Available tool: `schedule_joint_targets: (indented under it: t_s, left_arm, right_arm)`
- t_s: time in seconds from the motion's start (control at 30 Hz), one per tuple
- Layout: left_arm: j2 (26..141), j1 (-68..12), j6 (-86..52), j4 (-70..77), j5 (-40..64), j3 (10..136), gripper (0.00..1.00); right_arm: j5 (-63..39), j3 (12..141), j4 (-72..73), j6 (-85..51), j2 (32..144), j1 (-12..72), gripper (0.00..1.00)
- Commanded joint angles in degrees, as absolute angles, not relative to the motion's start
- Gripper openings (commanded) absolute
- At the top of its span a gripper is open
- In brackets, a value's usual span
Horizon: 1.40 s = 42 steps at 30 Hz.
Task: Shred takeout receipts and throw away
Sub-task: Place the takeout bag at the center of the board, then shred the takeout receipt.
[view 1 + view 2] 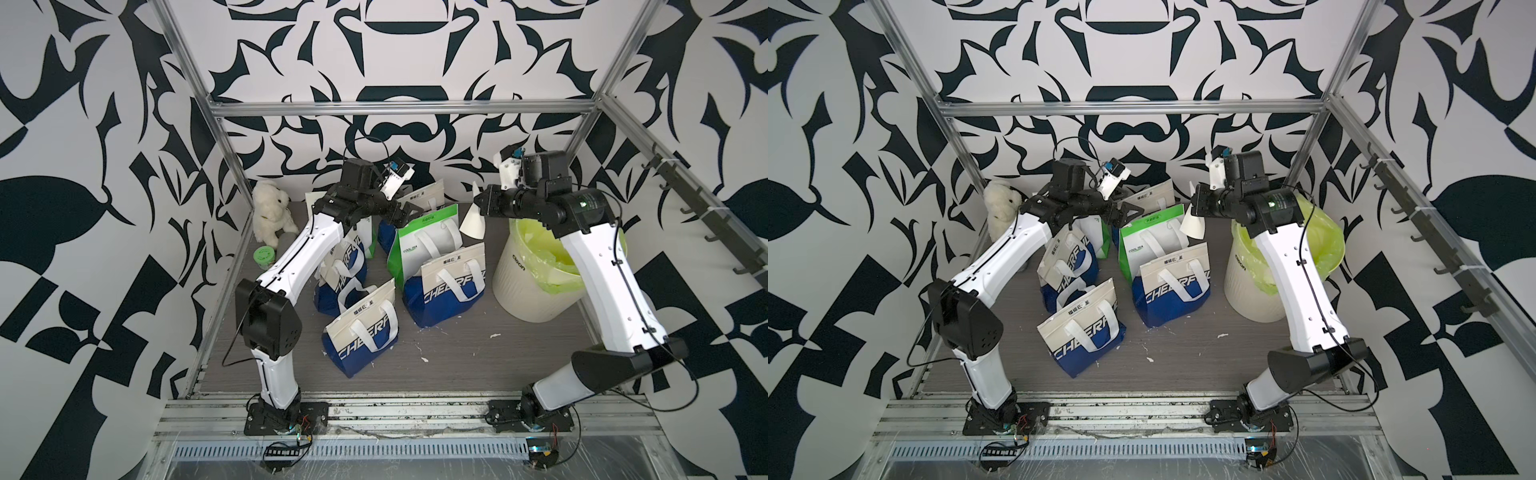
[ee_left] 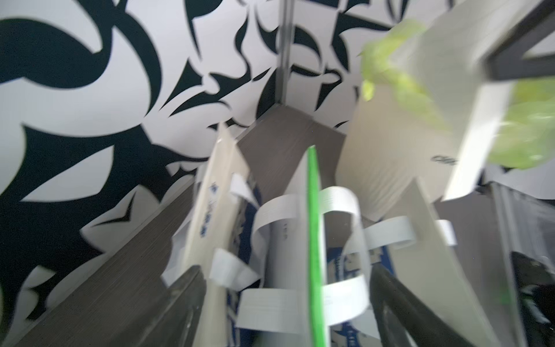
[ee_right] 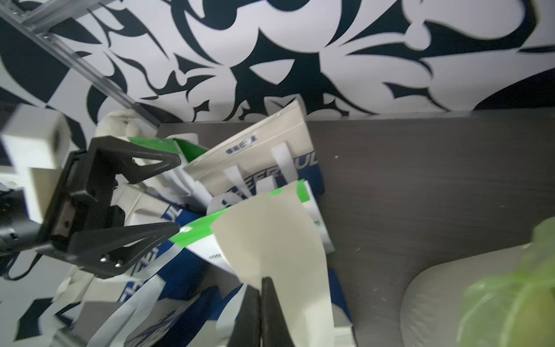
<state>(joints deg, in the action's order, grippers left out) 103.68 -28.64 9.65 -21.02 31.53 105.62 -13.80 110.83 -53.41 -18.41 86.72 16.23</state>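
One takeout receipt (image 1: 473, 222) (image 1: 1192, 226) (image 3: 270, 240), a plain cream slip, hangs in the air with my right gripper (image 1: 478, 208) (image 1: 1195, 206) (image 3: 264, 284) shut on its edge. It hangs left of the cream trash bin (image 1: 536, 286) (image 1: 1250, 286), which has a yellow-green liner. My left gripper (image 1: 401, 214) (image 1: 1122, 214) (image 2: 288, 303) (image 3: 178, 195) is open and empty, its jaws wide apart above the green-and-white bag (image 1: 424, 239) (image 2: 313, 240). The two grippers are apart, facing each other. No other receipt shows.
Several blue-and-white handled bags (image 1: 361, 340) (image 1: 449, 291) (image 1: 1079, 332) stand across the middle of the table. A white plush toy (image 1: 272, 212) and a green-lidded jar (image 1: 264, 255) sit at the back left. Small paper scraps (image 1: 494, 334) dot the dark tabletop.
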Motion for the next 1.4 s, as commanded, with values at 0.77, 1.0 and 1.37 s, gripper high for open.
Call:
schedule_joint_targets:
  t_s: [0.77, 1.0, 1.37]
  left_arm:
    - [95.90, -41.86, 1.94, -21.16, 31.60, 97.12, 0.68]
    - [97.24, -42.63, 0.05, -23.10, 31.38, 98.81, 0.32]
    - [96.17, -42.63, 0.20, -25.80, 32.96, 97.49, 0.00]
  right_arm:
    - [-18.15, 103.03, -43.96, -21.06, 78.53, 24.61, 0.00]
    - [-16.21, 102.72, -43.59, -22.37, 79.10, 25.40, 0.00]
    - [-10.01, 101.16, -44.82, -21.56, 76.84, 25.27, 0.61]
